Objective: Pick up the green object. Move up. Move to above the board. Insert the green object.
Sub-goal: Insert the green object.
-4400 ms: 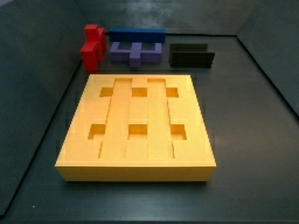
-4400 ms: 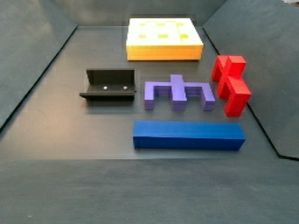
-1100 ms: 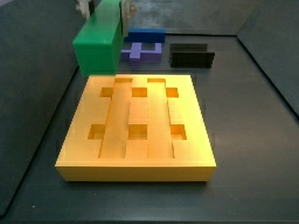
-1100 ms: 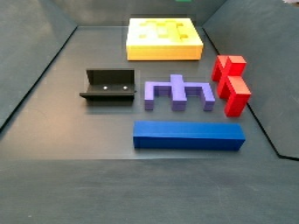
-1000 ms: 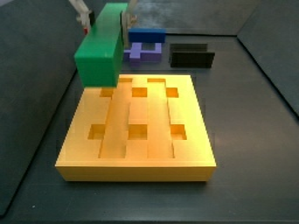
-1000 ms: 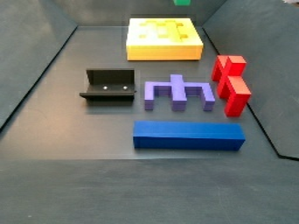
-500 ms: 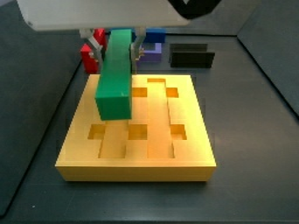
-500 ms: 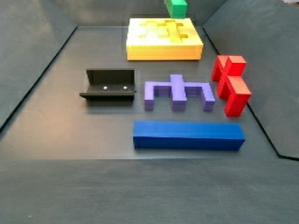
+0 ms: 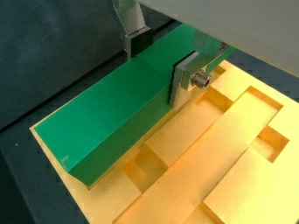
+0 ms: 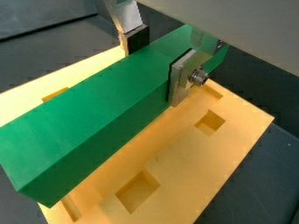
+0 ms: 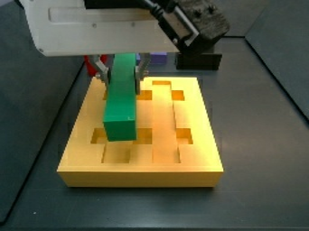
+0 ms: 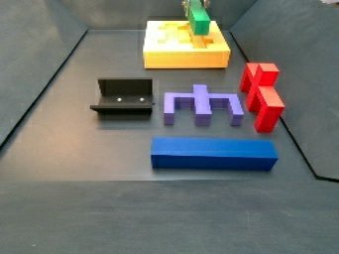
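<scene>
Fingers (image 9: 187, 77) clamp the green object (image 9: 122, 109) over the board (image 9: 233, 157); red block (image 12: 261, 94) well apart.

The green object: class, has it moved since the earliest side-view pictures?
Yes. The green object, absent from those pictures, is now held by the gripper over the left rows of holes in the board, which lies unmoved.
</scene>
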